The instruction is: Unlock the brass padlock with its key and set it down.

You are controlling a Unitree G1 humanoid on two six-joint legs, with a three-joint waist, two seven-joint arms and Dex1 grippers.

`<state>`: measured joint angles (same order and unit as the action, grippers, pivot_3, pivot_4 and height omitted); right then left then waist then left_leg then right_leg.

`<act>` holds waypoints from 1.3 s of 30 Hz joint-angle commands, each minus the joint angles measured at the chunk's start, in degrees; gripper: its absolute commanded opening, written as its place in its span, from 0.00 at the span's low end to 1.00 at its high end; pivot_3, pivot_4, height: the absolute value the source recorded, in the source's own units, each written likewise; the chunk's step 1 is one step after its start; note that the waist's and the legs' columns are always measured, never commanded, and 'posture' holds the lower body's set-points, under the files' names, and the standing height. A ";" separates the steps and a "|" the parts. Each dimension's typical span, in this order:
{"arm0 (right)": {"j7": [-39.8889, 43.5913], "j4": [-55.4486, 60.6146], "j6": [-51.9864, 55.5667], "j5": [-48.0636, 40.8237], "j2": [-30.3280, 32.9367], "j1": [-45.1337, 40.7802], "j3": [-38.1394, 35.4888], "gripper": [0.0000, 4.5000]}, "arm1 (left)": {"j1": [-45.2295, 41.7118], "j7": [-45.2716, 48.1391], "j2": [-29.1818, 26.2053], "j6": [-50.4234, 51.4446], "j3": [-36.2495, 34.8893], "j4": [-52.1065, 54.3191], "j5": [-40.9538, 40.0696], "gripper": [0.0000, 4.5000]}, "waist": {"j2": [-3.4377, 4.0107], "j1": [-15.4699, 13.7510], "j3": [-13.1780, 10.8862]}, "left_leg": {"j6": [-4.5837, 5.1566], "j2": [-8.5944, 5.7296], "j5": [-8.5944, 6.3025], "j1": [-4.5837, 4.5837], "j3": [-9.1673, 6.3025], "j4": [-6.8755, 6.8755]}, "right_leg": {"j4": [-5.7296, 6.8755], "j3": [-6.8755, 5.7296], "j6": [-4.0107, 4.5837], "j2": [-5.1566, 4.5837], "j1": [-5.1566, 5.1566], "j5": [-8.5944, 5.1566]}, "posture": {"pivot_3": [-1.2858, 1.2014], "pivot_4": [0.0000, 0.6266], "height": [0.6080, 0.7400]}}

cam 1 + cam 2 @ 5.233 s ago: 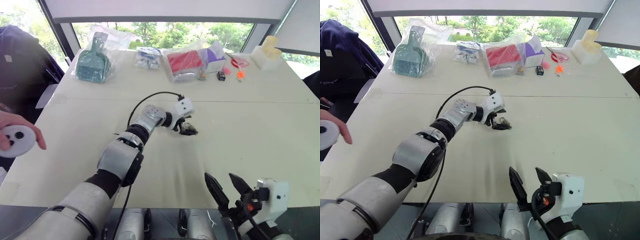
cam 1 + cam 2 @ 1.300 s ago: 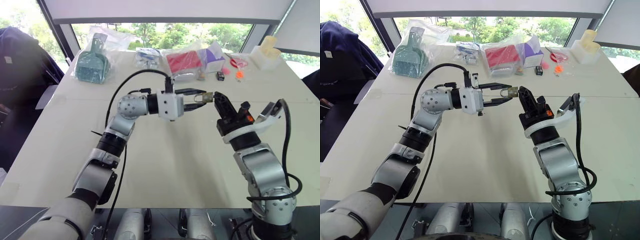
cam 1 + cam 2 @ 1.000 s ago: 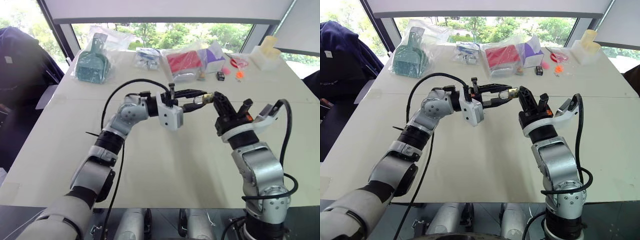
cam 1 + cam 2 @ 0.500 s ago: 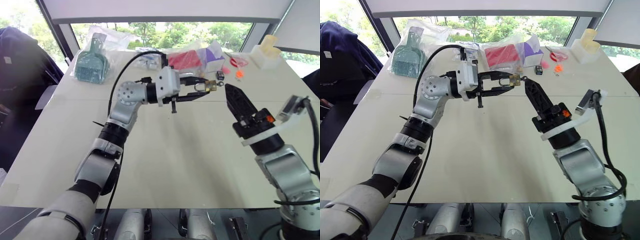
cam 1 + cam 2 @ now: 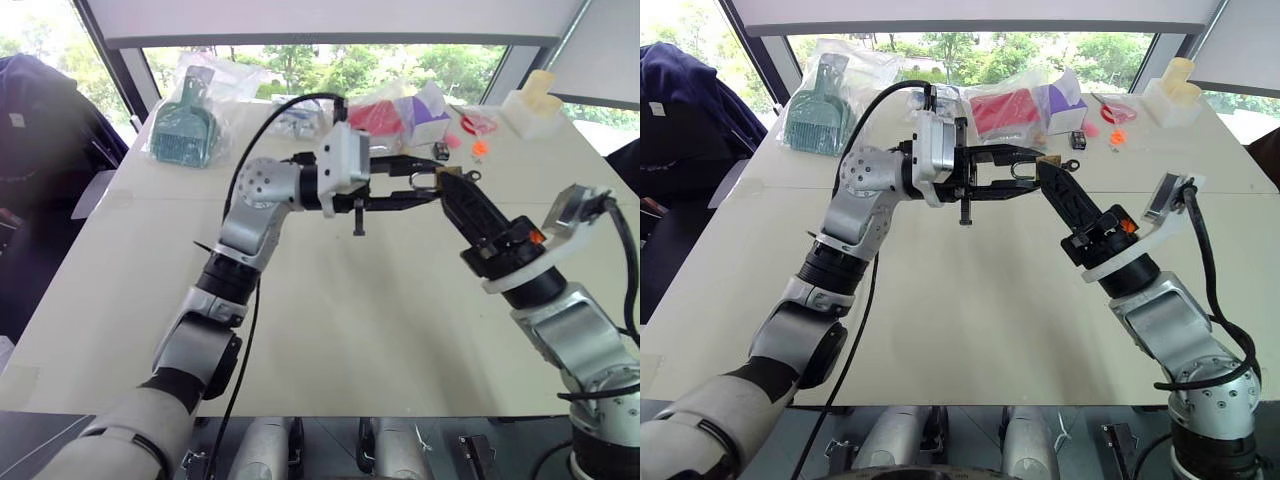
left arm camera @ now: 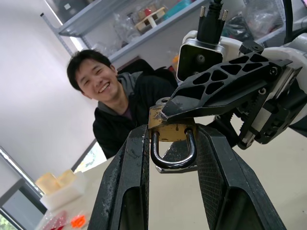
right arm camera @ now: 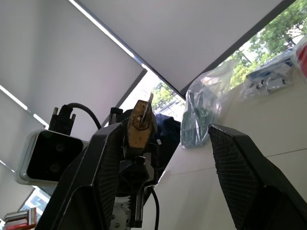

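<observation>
The left hand (image 6: 175, 158) is clamped on the brass padlock (image 6: 169, 131), holding it up above the counter (image 5: 420, 290) by its shackle, body outward. The right hand (image 7: 165, 139) stands parted, one finger against the body. It looks tiny, hard, slick and light, so grip the flat brass faces firmly.

White table (image 5: 330, 300) carries bagged items (image 5: 185, 125) along its far edge.
</observation>
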<state>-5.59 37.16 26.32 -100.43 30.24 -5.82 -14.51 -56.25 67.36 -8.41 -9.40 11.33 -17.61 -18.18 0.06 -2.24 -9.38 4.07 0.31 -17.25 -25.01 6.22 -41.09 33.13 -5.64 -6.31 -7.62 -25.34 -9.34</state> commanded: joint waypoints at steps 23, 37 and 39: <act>-0.59 0.27 -0.93 1.93 -3.24 -1.85 0.45 0.00 | -1.84 -0.94 -2.78 11.57 -3.94 2.48 -4.11 0.95 | 0.03 0.16 -0.02 | 0.00 0.01 0.00 0.00 -0.01 0.02 | 0.00 0.00 0.00 0.00 -0.02 0.00 | 0.52 0.24 0.96; 0.34 -1.21 -0.47 2.25 -3.67 -3.21 0.71 0.00 | -2.00 -2.72 -3.13 12.96 -4.92 0.63 -3.04 0.95 | 0.05 0.07 -0.03 | -0.01 -0.01 0.00 0.00 -0.01 0.02 | 0.01 0.00 0.00 0.01 -0.01 0.00 | 0.52 0.24 0.96; 0.28 -0.98 -0.50 2.33 -3.90 -3.23 0.86 0.00 | -2.21 -2.51 -2.87 12.47 -4.94 -0.12 -2.93 0.95 | 0.05 0.09 -0.03 | -0.01 -0.01 0.01 0.00 -0.01 0.02 | 0.00 0.00 0.00 0.01 -0.02 0.00 | 0.52 0.24 0.96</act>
<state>-6.19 34.68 26.02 -97.98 26.58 -8.04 -13.34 -56.88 64.64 -11.59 4.31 6.47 -18.12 -21.26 0.10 -2.15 -9.41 4.05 0.31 -17.24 -25.01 6.21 -41.07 33.13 -5.65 -6.31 -7.61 -25.36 -9.34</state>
